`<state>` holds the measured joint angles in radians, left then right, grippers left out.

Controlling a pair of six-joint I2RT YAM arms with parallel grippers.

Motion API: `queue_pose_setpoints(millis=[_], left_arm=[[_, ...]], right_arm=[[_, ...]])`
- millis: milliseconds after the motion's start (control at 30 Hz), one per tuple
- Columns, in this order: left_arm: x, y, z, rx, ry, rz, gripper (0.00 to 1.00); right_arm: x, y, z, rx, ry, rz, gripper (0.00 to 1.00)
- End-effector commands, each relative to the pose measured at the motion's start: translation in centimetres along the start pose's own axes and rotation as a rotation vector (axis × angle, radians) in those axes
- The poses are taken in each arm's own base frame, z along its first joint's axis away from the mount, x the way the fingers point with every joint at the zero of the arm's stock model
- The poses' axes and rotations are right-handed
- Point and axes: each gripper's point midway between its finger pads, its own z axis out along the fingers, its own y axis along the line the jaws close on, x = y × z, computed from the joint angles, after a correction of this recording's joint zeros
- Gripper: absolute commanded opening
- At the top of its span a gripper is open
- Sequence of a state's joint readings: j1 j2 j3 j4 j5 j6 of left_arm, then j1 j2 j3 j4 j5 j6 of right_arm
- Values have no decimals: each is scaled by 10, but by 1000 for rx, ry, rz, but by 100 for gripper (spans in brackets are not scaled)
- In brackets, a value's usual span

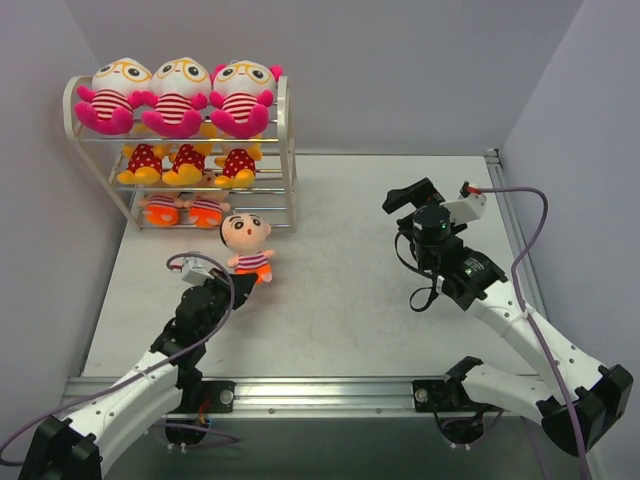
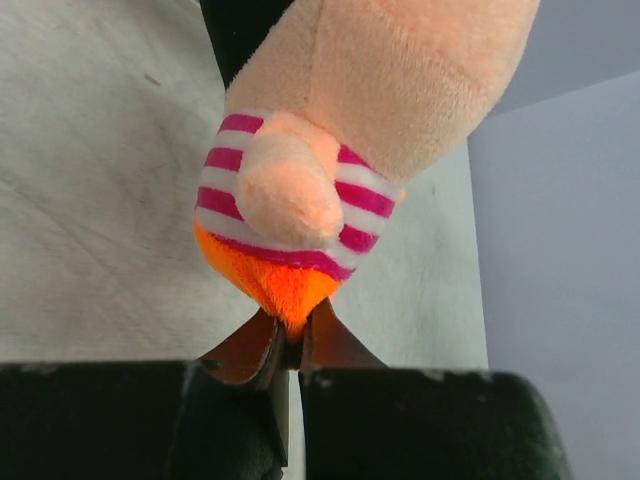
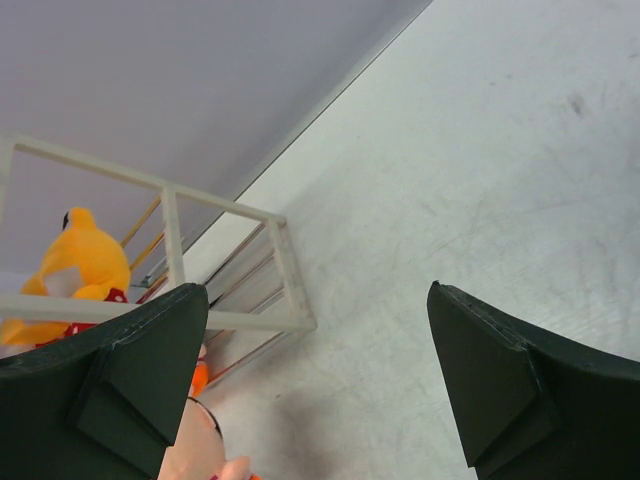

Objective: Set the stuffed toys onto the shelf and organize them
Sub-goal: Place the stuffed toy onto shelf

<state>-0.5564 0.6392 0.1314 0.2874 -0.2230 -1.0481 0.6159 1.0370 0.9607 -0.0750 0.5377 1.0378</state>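
Top external view: eight stuffed toys point(image 1: 180, 95) shelved, the ninth pinched in the left tool point(image 2: 290, 345).

The shelf point(image 1: 288, 150), up ahead of the left tool, carries three pink toys point(image 1: 242, 98) on top, three yellow-orange toys point(image 1: 188, 163) in the middle and two black-haired toys point(image 1: 185, 208) on the bottom tier, whose end nearest the tool looks free. The left tool is clenched on the orange pants of the last black-haired toy point(image 1: 248, 240), upright just beyond its tips and close in front of the bottom tier. The right tool point(image 3: 315, 330) stands released, well off to the side, holding nothing. By my reading, only seating this one toy beside its two mates is left.
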Motion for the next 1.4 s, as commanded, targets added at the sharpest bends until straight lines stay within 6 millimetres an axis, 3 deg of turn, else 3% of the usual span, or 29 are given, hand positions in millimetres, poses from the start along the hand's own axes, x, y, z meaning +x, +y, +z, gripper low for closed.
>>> queue_pose_setpoints(millis=[0,233,500,933,1167,1367], left_arm=[[7,9,1,2,90,-26,2],[-1,11,19,17,165,-32,2],[-29,-8,44,76,158,15,2],[-46,-11,92,120,178,6,2],[-58,-18,109,146,152,40,2],[-57,-11,123,164,159,40,2]], right_arm=[[-26,-20,-2,69,-130,-75,96],[-36,-32,-5,92,-187,-114,96],[-46,-42,-9,106,-222,-153,96],[-59,-52,-12,110,-250,-167,96],[-61,-52,-12,92,-257,-181,96],[-62,-55,-13,86,-258,-194,96]])
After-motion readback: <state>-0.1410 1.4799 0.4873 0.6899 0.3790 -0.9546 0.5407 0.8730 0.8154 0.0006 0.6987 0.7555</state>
